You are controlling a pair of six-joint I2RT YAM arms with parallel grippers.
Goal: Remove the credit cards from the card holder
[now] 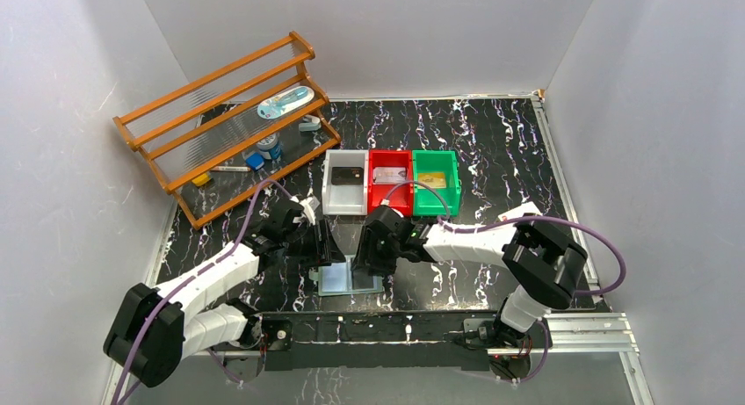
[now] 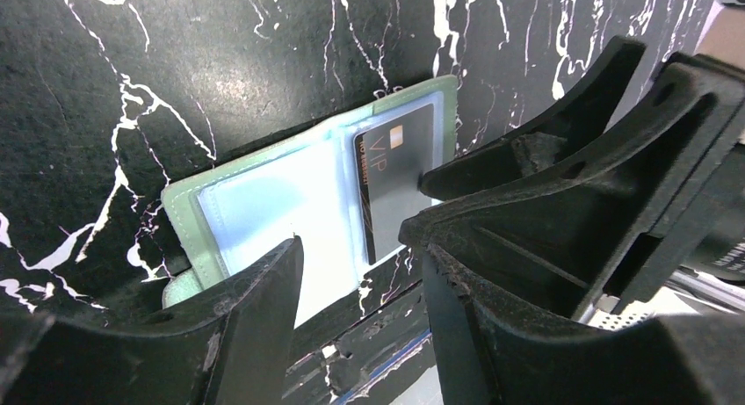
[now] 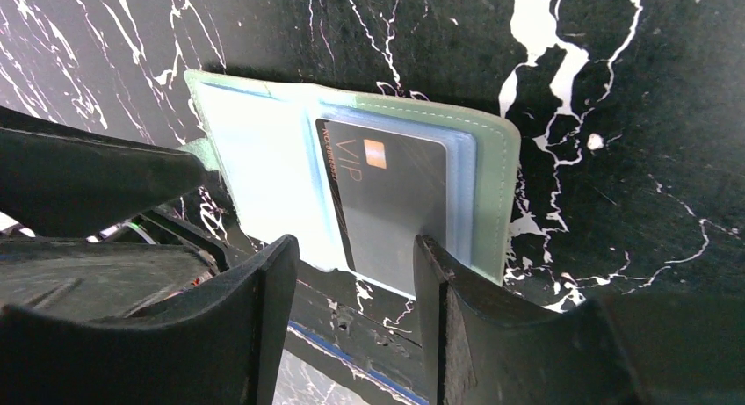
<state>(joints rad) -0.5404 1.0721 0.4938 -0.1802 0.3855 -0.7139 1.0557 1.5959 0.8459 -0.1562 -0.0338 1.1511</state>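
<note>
The card holder lies open and flat on the black table, close to the near edge, between the two arms. It is pale green with shiny clear pockets inside. One dark card sits in the pocket on one half, with gold letters that say VIP and a small gold square. The other half shows only a pale clear pocket. The left gripper hangs low over the holder with its two fingers spread apart, and it holds nothing. In the right wrist view, one left finger has its tip right at the small side tab of the holder. The right gripper is also spread wide and holds nothing. One right finger has its tip over the dark card, near the card's edge. The other right finger is off to the side, over the pale half. Farther back on the table, three small bins stand in a row, touching each other. The white bin has a black card in it. The red bin has a pale card in it. The green bin has a yellow card in it. A brown wooden rack stands at the back left with a few small things on it.
</note>
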